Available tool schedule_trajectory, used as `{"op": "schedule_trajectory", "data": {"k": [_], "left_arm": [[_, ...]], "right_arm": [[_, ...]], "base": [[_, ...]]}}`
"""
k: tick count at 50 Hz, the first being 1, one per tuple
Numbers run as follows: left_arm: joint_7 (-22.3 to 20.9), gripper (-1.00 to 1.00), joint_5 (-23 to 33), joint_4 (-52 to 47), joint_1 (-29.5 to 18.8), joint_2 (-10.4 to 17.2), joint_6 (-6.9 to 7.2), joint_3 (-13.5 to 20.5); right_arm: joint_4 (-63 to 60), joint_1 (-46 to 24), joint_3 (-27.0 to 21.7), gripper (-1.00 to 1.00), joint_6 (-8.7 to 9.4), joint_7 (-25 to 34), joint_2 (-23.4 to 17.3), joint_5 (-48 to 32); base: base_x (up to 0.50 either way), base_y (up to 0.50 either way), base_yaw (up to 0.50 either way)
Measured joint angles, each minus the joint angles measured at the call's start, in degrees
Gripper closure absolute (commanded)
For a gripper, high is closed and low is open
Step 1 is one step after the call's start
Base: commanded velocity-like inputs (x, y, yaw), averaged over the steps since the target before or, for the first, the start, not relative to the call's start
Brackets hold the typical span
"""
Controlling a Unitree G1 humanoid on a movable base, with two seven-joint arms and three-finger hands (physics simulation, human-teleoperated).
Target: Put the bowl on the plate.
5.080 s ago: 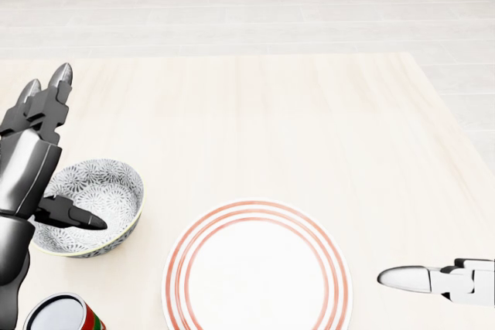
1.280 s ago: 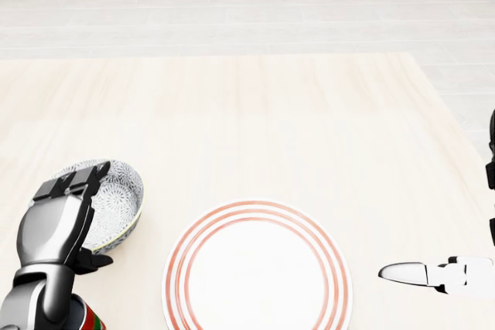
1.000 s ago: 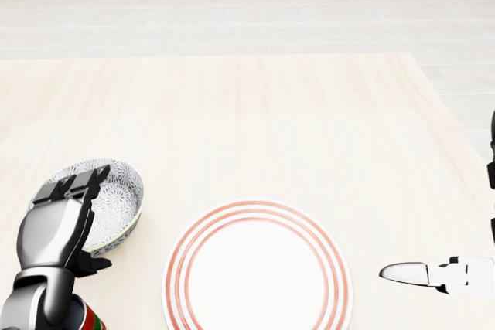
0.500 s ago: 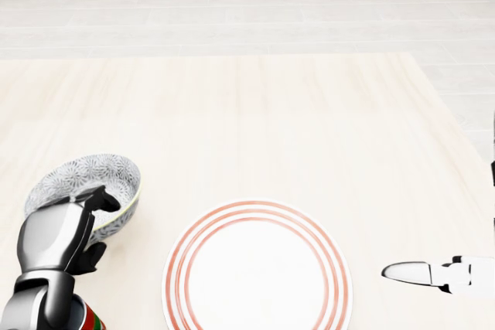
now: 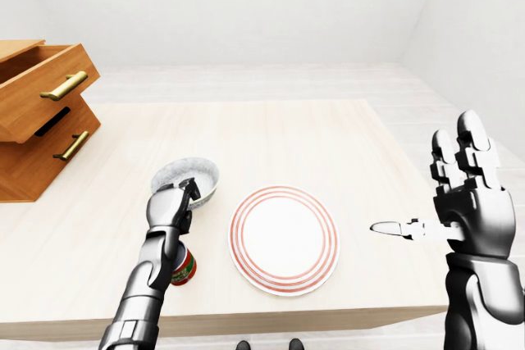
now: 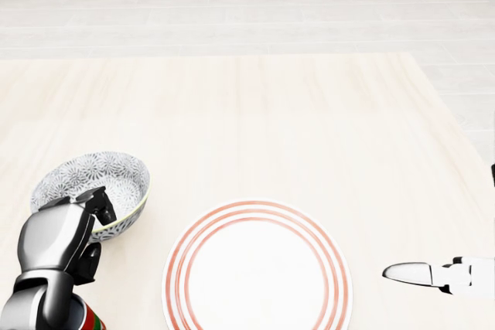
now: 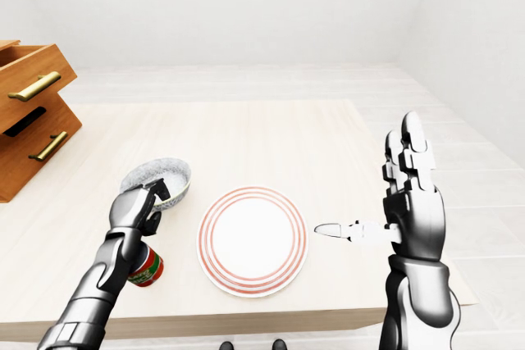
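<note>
The grey patterned bowl [image 6: 100, 182] is at the lower left of the head view, tilted and raised slightly off the table. My left hand [image 6: 91, 226] is shut on its near rim, fingers curled over the edge and thumb beneath. The white plate with red rings [image 6: 257, 268] lies flat on the table just to the bowl's right, with nothing on it. My right hand [image 7: 385, 202] is held upright to the right of the plate, fingers spread and thumb pointing toward the plate, holding nothing.
A red and green can [image 5: 184, 268] stands on the table directly under my left forearm, near the table's bottom edge. A wooden drawer cabinet [image 5: 41, 112] with brass handles stands at the table's left, its top drawer pulled out.
My left hand has moved from beside the bowl onto its rim and closed there. The bowl has tipped, risen and shifted slightly right. The right hand has barely moved.
</note>
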Motion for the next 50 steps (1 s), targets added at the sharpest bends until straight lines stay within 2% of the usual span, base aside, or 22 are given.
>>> {"op": "schedule_trajectory", "data": {"k": [10, 21, 38, 50], "left_arm": [[-1.1, 1.00, -1.0, -0.3, -0.8, 0.1, 0.00, 0.4], [-4.9, 1.00, -3.9, -4.3, -1.7, 0.2, 0.00, 1.6], [-14.8, 1.00, -10.0, -18.1, -2.2, -0.9, 0.00, 3.8], [-22.1, 1.00, -13.5, -31.1, -0.7, -3.2, -0.01, 3.7]], "right_arm": [[0.0, 0.0, 0.1, -1.00, 0.00, -0.1, 0.0, 0.0], [-0.8, 0.0, -0.1, -1.00, 0.00, -0.1, 0.0, 0.2], [-2.7, 0.0, -0.6, -1.00, 0.00, 0.1, 0.0, 0.3], [-3.5, 0.2, -0.8, -1.00, 0.00, 0.4, 0.3, 0.3]], "base": [[0.00, 0.00, 0.00], [0.00, 0.00, 0.00], [0.00, 0.00, 0.00], [0.00, 0.00, 0.00]]}}
